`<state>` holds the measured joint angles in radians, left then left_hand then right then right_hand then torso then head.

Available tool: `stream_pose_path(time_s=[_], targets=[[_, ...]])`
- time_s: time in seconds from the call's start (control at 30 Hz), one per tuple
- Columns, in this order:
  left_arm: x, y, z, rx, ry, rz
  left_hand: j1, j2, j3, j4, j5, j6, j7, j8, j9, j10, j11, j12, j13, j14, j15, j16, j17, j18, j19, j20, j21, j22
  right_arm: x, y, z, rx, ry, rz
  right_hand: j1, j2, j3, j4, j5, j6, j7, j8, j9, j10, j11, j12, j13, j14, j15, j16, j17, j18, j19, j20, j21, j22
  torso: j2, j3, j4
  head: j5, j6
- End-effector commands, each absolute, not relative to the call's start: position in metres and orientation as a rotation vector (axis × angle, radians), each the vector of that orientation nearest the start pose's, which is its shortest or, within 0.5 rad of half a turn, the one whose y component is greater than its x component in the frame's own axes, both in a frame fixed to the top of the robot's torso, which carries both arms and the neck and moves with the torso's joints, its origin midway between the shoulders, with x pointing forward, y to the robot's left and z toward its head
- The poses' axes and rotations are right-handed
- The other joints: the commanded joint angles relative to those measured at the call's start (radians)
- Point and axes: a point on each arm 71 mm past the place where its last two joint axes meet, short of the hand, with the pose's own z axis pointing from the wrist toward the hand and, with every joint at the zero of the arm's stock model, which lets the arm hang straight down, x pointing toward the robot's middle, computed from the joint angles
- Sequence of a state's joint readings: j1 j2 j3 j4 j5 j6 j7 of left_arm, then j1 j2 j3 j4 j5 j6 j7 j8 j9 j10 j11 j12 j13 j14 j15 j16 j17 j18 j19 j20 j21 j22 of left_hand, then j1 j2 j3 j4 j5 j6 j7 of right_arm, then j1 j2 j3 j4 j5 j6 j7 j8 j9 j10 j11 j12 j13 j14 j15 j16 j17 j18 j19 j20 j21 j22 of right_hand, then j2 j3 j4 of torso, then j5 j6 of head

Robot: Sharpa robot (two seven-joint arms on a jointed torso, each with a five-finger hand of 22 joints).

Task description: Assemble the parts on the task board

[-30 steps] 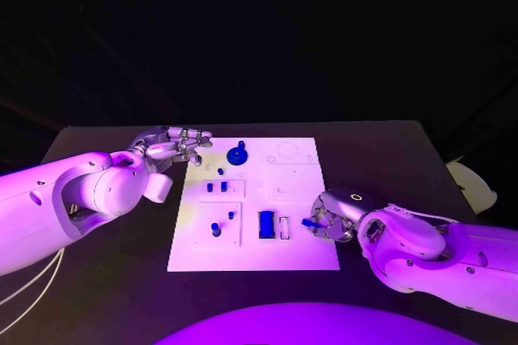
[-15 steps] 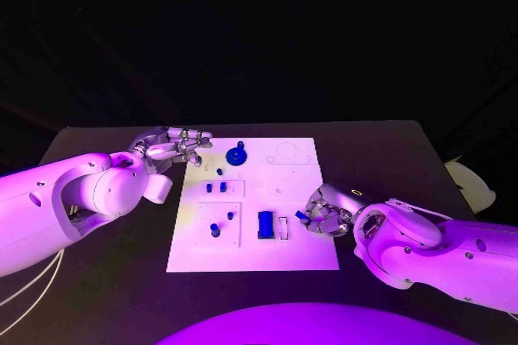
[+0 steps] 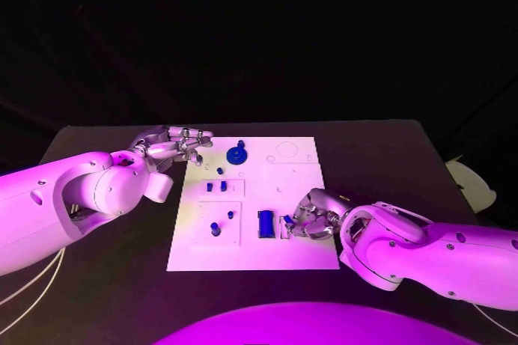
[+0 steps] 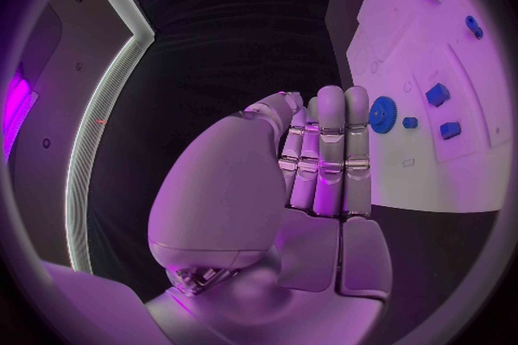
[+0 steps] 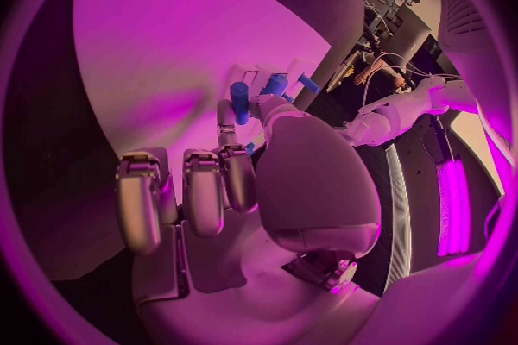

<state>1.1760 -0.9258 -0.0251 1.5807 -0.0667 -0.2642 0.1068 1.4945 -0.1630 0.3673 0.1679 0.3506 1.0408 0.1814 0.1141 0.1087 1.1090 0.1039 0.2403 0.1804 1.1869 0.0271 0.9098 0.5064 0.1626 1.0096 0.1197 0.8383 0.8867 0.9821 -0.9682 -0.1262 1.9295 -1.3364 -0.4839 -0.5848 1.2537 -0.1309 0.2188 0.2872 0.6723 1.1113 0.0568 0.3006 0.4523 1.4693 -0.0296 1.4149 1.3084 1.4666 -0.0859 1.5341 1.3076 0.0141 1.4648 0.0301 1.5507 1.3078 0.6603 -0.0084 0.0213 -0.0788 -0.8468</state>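
While pinching a blue part [image 3: 290,219], right hand [image 3: 311,216] over board's [image 3: 291,259] right part; left hand's [image 3: 173,145] fingers [image 4: 326,157] empty, curled.

Flat white rectangular task board [image 3: 308,259]: plain white surface, faint outlined recesses, no printed pattern. Small blue parts: a round blue toothed gear [image 3: 237,155], a dark blue upright rectangular block [image 3: 266,224], two small blue square pegs [image 3: 217,186], a small blue oval piece [image 3: 216,228]. Small blue cylindrical peg [image 5: 240,99] at the right hand's fingertips: uniform blue. Matte black bench [image 3: 388,158]: plain, unpatterned. Left hand [image 3: 176,146] and right hand [image 3: 311,217]: silver metallic fingers. Arms [image 3: 75,195]: smooth white shells.
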Motion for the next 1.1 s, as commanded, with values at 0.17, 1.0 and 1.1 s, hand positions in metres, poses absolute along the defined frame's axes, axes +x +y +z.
stream_pose_path(time_s=[0.17, 1.0, 1.1], targets=[[0.4713, 0.2258, -0.1971, -1.209, 1.714, -1.403, 0.003, 0.007, -0.001, -0.005, 0.002, -0.005, -0.002, 0.006, -0.001, -0.009, 0.001, 0.003, 0.001, -0.005, -0.001, -0.003, -0.001, 0.02, -0.006, -0.001, -0.004, 0.0, 0.3448, -0.1719, -0.2755, 0.337, 2.085, 0.576, -0.039, 0.011, -0.026, 0.002, 0.008, 0.035, -0.025, 0.007, 0.005, 0.041, -0.009, 0.011, 0.16, 0.091, -0.009, 0.005, 0.202, -0.012, 0.101, -0.01, 0.01, 0.26, 0.0, 0.0008, -0.0005, 0.003, 0.001], [0.471, 0.2258, -0.1972, -1.209, 1.719, -1.403, 0.004, 0.008, 0.0, -0.007, 0.002, -0.006, -0.001, 0.007, -0.002, -0.01, 0.002, 0.005, 0.001, -0.005, -0.001, -0.002, -0.002, 0.02, -0.007, -0.001, -0.006, -0.001, 0.3482, -0.1689, -0.277, 0.327, 2.069, 0.573, -0.132, 0.053, -0.151, 0.003, -0.218, 0.039, -0.028, 0.013, 0.013, 0.043, -0.01, 0.013, 0.166, 0.09, -0.01, 0.002, 0.198, -0.01, 0.098, -0.013, 0.004, 0.258, 0.0, 0.0002, -0.0007, 0.005, 0.002], [0.471, 0.2259, -0.1972, -1.209, 1.718, -1.403, 0.004, 0.008, 0.0, -0.007, 0.002, -0.006, -0.001, 0.007, -0.002, -0.01, 0.002, 0.005, 0.001, -0.005, -0.001, -0.002, -0.002, 0.02, -0.007, -0.001, -0.006, -0.001, 0.3485, -0.1686, -0.2769, 0.327, 2.065, 0.573, -0.14, 0.057, -0.167, 0.004, -0.25, 0.039, -0.027, 0.013, 0.014, 0.042, -0.01, 0.012, 0.166, 0.09, -0.01, 0.002, 0.198, -0.01, 0.098, -0.012, 0.003, 0.258, 0.0, 0.0004, -0.0009, 0.004, 0.002]])
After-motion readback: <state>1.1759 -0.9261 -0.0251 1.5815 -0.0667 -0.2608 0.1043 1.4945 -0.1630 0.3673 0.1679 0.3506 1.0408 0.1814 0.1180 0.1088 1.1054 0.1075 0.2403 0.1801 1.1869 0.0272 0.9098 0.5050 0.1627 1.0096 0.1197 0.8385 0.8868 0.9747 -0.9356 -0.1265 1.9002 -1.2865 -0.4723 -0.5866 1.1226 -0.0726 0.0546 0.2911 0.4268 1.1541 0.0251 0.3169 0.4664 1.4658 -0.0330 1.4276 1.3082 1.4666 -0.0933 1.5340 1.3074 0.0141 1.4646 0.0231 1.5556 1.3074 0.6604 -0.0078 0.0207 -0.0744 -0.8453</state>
